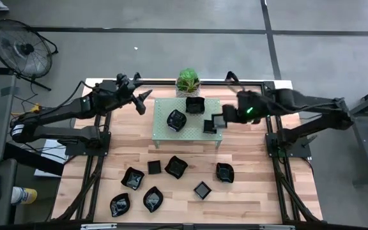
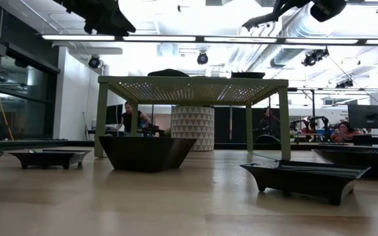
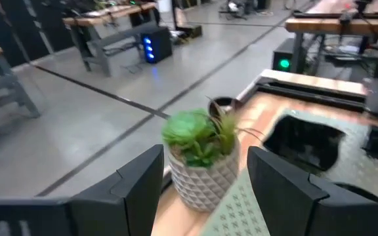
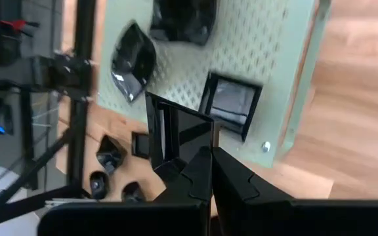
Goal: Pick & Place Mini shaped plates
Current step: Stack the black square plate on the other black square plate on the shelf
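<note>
A pale green perforated rack (image 1: 165,135) stands mid-table and carries three mini shaped plates (image 1: 195,104) (image 1: 176,119) (image 1: 209,126). Several more black plates (image 1: 176,167) lie on the wood nearer the front edge. My right gripper (image 1: 223,119) hovers over the rack's right edge, shut on a small square black plate (image 4: 176,134). My left gripper (image 1: 144,101) is open and holds nothing. It hangs by the rack's far left corner and points toward the potted plant (image 3: 199,154). My right gripper pinches the square plate by one edge of its rim (image 4: 197,152) between its two shut fingers. The fingers slant downward from the table's right side. The plate lies roughly flat in the hold, lifted clear above the rack.
The small green plant in its white pot (image 1: 188,81) stands at the table's far edge, just behind the rack. Black frame rails (image 1: 273,147) run along both sides of the table. A strip of bare wood (image 1: 248,153) lies between the rack and the loose plates.
</note>
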Controlling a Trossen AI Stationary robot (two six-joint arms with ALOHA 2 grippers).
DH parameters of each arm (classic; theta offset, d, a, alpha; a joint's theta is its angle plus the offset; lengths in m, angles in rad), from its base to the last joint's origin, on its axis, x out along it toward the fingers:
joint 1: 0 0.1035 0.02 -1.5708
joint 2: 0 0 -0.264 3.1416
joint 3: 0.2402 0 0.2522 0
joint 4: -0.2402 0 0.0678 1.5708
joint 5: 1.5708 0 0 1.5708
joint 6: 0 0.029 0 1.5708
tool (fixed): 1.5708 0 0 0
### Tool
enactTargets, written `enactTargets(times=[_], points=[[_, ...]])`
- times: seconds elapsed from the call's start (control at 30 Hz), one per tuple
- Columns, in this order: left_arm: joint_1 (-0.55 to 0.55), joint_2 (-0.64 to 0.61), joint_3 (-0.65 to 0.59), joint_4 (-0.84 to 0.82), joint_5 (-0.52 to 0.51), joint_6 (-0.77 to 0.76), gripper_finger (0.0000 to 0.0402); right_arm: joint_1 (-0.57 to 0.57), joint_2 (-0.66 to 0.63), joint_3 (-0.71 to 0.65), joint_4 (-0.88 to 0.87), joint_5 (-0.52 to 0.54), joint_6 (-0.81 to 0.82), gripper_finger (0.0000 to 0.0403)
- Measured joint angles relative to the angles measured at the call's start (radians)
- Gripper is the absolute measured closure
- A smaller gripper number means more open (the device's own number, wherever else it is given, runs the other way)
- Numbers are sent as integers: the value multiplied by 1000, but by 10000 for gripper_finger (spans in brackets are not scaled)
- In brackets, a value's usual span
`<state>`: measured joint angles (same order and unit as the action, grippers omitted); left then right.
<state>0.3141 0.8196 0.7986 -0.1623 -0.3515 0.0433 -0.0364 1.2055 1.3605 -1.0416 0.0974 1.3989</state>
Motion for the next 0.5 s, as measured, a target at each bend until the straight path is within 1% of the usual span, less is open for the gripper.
enactTargets(times=[0.13, 0.27, 0.37, 0.5], points=[[0, 0, -36, 19, 13, -26, 186, 16, 50, 0, 9, 12, 17, 403], [0, -1, -49, 49, 56, -29, 186, 2, 63, -7, 29, 34, 13, 403], [0, -1, -49, 48, 58, -17, 186, -10, 39, -77, 114, 25, 13, 403], [0, -5, -49, 48, 58, 1, 186, -28, -29, -225, 295, 15, 54, 403]])
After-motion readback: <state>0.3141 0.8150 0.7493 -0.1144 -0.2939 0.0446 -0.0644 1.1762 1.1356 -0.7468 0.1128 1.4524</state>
